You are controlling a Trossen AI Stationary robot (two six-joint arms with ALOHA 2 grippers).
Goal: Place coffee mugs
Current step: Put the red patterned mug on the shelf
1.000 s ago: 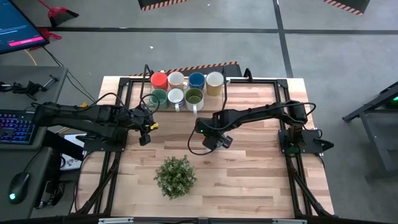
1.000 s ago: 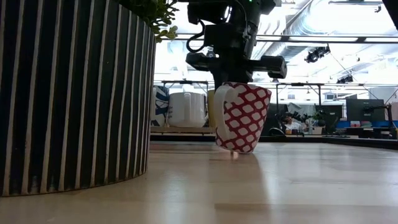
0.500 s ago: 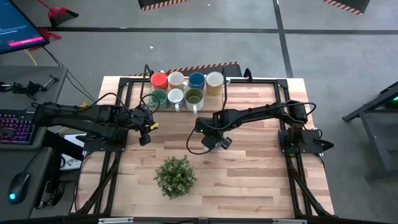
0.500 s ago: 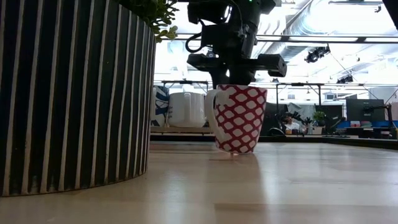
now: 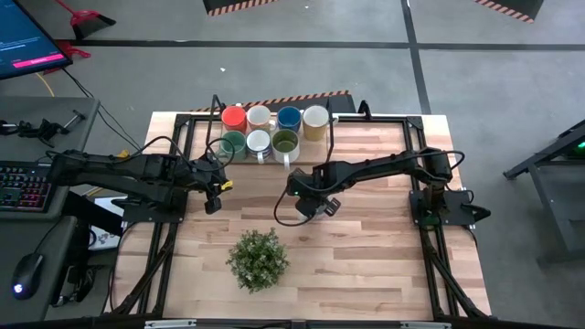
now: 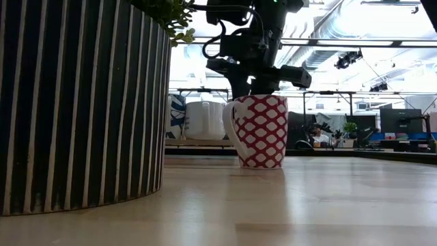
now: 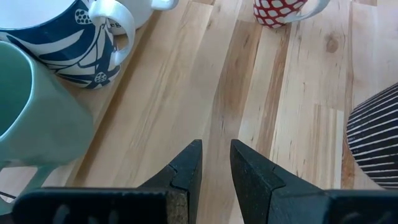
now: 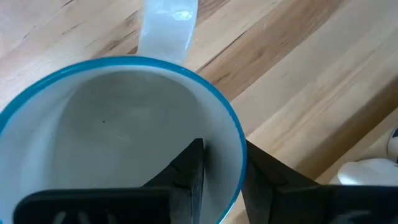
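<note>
A red-and-white patterned mug (image 6: 261, 131) with a blue rim (image 8: 231, 124) stands upright on its base on the table, at mid table. Its handle (image 8: 165, 28) points to one side of my right gripper's fingers. My right gripper (image 8: 222, 158) hangs over it from above, open, with one finger inside the mug and one outside. Several more coffee mugs (image 5: 272, 130) stand in two rows at the far edge, among them orange, blue, teal and olive. My left gripper (image 7: 216, 168) waits open and empty over the left of the table (image 5: 212, 196). My right gripper's fingers (image 8: 189, 171) stand on either side of the mug's wall near the rim, about a quarter turn around from the handle, pointing steeply down. I cannot tell whether they touch the wall. The mug rests on the table on its own base.
A bushy potted plant (image 5: 258, 259) in a striped pot (image 6: 82, 102) stands near the front middle of the table. A black frame (image 5: 183, 137) runs along the table's sides. A teal mug (image 7: 31, 112) and a blue-patterned mug (image 7: 68, 37) sit close ahead of my left gripper.
The red-and-white mug was tilted with part of its base off the table. It has settled down and now stands upright and flat. My right gripper has stayed over it and rolled a little at the wrist.
</note>
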